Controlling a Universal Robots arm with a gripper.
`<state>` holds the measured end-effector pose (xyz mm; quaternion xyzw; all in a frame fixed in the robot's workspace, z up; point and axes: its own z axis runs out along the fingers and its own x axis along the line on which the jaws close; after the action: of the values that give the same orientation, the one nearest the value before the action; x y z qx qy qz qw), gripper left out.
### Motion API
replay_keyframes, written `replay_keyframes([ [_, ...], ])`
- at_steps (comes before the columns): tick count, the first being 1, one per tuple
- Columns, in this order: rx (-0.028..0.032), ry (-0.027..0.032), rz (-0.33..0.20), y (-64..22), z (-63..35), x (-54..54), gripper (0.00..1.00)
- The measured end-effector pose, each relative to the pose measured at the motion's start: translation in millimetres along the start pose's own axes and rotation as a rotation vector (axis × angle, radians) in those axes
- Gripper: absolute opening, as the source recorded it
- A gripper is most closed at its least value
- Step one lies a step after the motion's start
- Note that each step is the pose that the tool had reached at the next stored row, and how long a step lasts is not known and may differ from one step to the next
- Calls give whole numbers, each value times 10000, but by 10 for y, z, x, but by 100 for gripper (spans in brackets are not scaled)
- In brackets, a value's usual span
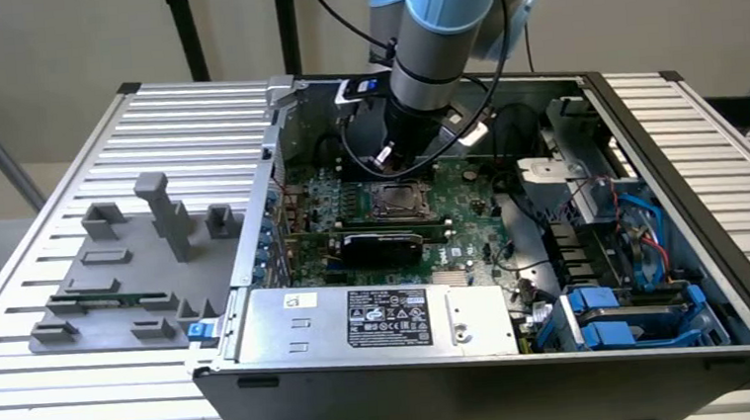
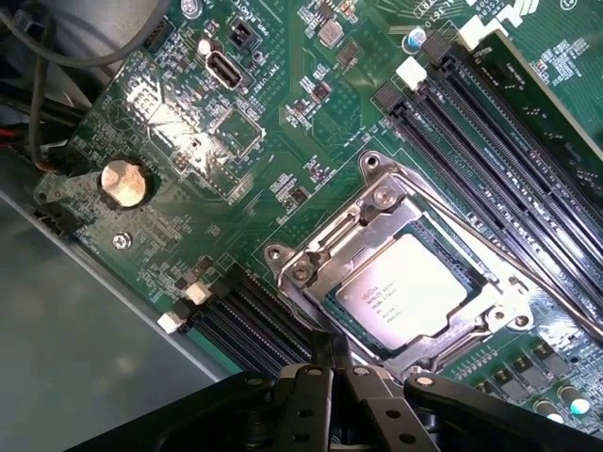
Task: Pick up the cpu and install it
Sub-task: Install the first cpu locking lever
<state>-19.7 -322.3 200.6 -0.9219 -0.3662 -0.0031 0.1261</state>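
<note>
The cpu (image 2: pixel 415 292), a flat square chip with a silvery-beige top and small print, lies flat inside the metal socket frame (image 2: pixel 377 202) on the green motherboard (image 2: pixel 273 122). My gripper (image 2: pixel 332 347) is shut, its dark fingertips pressed together, with nothing between them. It hovers just off the socket's edge, close to one corner of the chip. In the exterior view the arm (image 1: pixel 424 58) reaches down into the open computer case, with the gripper (image 1: pixel 389 161) just behind the socket (image 1: pixel 394 201).
Black memory slots (image 2: pixel 499 132) run beside the socket, and more slots (image 2: pixel 250 315) lie near the fingertips. A coin battery (image 2: pixel 124 184) sits on the board. The case holds a power supply (image 1: pixel 370 319), an expansion card (image 1: pixel 377 244), cables and blue drive bays (image 1: pixel 634 316). Grey fixture blocks (image 1: pixel 129 277) stand at the exterior view's left.
</note>
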Motion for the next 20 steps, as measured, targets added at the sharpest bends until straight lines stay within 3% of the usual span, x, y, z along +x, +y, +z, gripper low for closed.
replay_keyframes([
  [11,2,1,1,-102,4,-35,11],
  [20,0,1,-1,-131,-18,-56,11],
])
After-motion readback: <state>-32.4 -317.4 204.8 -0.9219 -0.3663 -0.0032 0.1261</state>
